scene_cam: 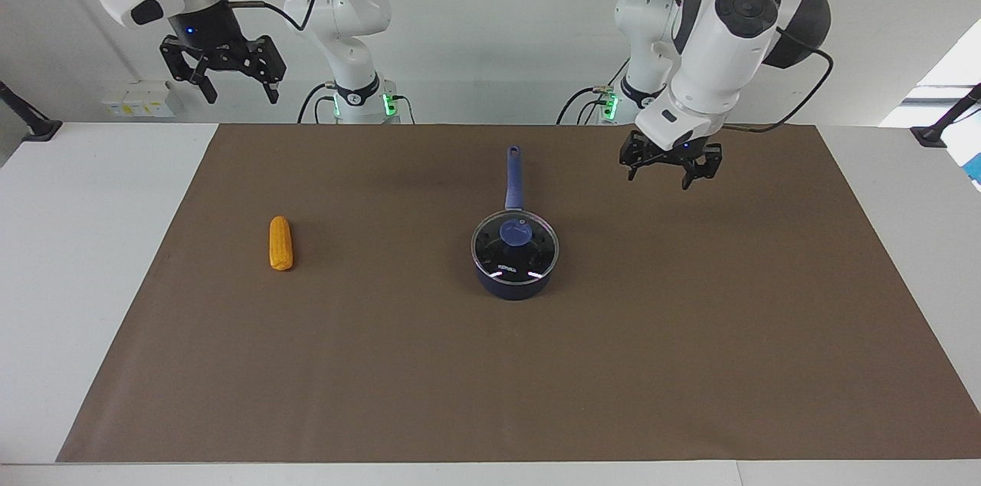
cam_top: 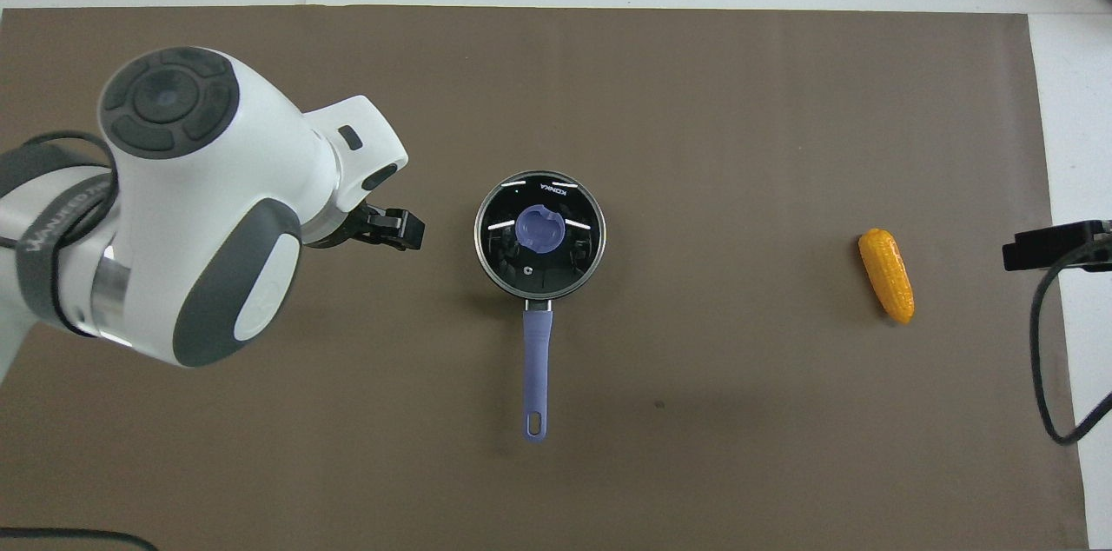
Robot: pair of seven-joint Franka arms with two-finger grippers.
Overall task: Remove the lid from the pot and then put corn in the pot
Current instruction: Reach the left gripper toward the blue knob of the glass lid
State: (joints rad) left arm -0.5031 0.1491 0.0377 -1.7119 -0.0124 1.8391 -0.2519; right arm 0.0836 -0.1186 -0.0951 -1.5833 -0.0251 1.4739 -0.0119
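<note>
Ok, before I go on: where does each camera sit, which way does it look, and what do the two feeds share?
Facing view: high across the table, looking at the robots; shows both arms, the left hand open over the mat near the pot, the right hand open, waiting above its end.
Overhead view: above the robots' end, looking steeply down; shows the left arm and left hand, only a tip of the right.
Shared: pot, lid, corn, brown mat, mirrored half a turn.

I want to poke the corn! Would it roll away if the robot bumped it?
Probably, if bumped from the side: the corn is a stubby rounded cob lying flat on the brown mat, touching nothing. Pushed along its length, it would more likely slide. It looks small, so likely light, and its bumpy skin may help an end effector hold it.
</note>
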